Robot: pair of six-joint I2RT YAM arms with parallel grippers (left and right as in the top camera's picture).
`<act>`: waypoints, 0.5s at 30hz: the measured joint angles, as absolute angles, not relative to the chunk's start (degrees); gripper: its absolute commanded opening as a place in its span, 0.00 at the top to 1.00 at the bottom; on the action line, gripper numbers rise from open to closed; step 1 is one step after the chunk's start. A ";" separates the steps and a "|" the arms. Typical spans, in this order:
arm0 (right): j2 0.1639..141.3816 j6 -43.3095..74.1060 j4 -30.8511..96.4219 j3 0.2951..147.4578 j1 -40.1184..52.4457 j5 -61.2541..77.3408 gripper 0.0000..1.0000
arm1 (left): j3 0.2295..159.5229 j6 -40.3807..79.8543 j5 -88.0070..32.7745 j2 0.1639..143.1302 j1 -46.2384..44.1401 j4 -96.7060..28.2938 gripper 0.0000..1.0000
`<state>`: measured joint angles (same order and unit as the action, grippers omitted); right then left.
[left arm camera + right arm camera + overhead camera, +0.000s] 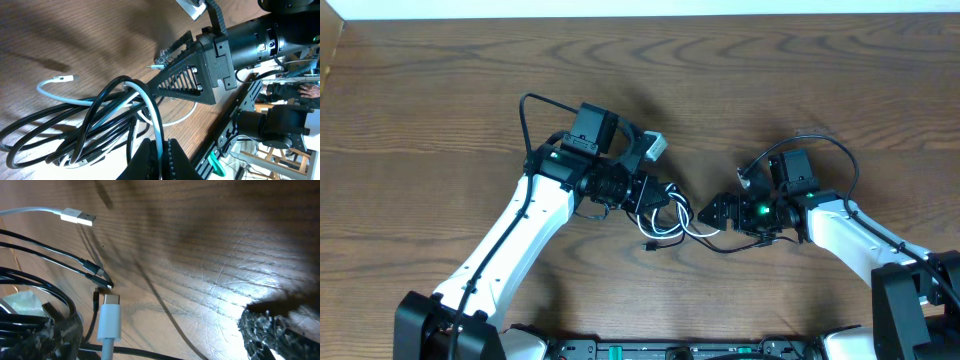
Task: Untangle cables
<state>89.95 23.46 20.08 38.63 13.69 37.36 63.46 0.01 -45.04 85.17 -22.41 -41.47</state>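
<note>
The left gripper [160, 151] was clenched on the cables [85, 125], pinching the white cable [150, 102] together with at least one black strand, well above the table [440, 90]. From that pinch the black loops hung down over the wood, and the white cable ran on to a flat plug [62, 78] hanging apart from the bundle.

The right gripper [705, 212] stood released, with its fingers [280, 332] spread wide and nothing between them. It faced the left one from close by, across the tangle. Seen from overhead, the cables hung in a small knot over mid-table between the two grippers, nearer the front edge than the back. A white loop curled out of the knot towards the right gripper.

In the right wrist view, another white plug [109, 320] hung above the wood between the spread fingers. Two thin black plugs [97, 276] were just beyond it, side by side. Black strands crossed over the left-hand finger, though whether they touched it could not be told.
</note>
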 measured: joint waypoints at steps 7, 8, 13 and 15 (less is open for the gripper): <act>89.95 23.49 20.08 38.63 13.69 37.36 0.01 | 63.46 0.03 -45.04 85.17 -22.41 -41.47 0.92; 89.95 23.49 20.08 38.63 13.69 37.36 0.01 | 63.46 0.03 -45.04 85.17 -22.41 -41.47 0.92; 89.95 23.49 20.08 38.63 13.69 37.36 0.01 | 63.46 0.01 -45.06 85.17 -22.41 -41.45 0.92; 89.95 23.46 20.08 38.63 13.69 37.36 0.01 | 63.46 0.03 -45.04 85.17 -22.41 -41.47 0.92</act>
<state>89.95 23.46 20.08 38.63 13.69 37.36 63.46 0.03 -45.04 85.17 -22.41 -41.47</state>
